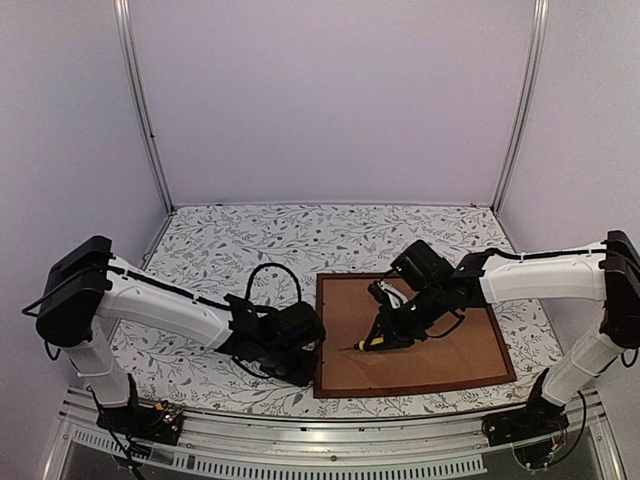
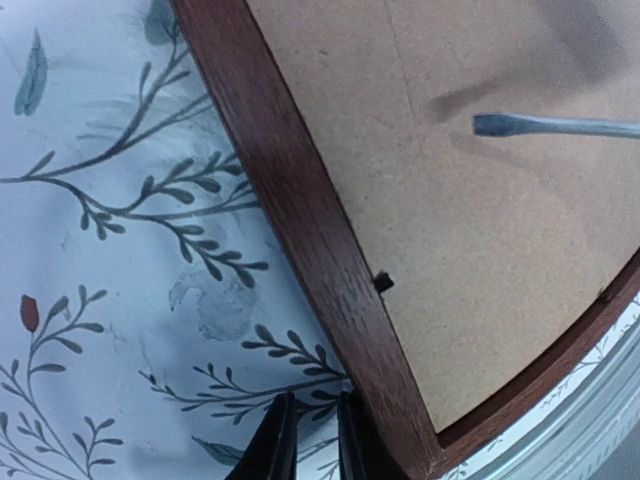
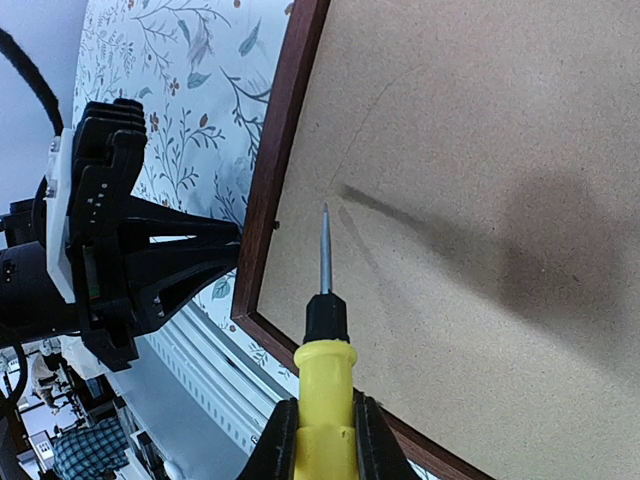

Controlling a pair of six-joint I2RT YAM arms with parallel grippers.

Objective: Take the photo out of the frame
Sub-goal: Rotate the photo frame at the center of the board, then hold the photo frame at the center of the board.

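Your left arm goes up from its base to a high elbow, and its white forearm slants down toward the left rail of the thin rectangular frame of dark reddish-brown wood [image 1: 420, 388]. This frame lies flat on the table with the floral leaf-patterned cloth [image 1: 230, 240], with its back upward and the plain brown backing board [image 1: 450, 340] filling it. The photo does not show in any view. Your right arm bends at an elbow beyond the frame's right rail, and its forearm runs over the frame with the wrist tilted down above the board. The top view does not show the left fingertips clearly, so you must look at the wrist views. There the left gripper [image 2: 313, 445] sits just outside the left rail near the frame's near-left corner, its fingers close together with only a narrow slit and nothing in it. The right gripper [image 3: 325, 435] is pressed on the yellow plastic handle of a screwdriver [image 3: 323, 375], whose grey metal shaft points toward the left rail. The left wrist view also shows a small dark notch [image 2: 383, 283] on the rail's inner edge.
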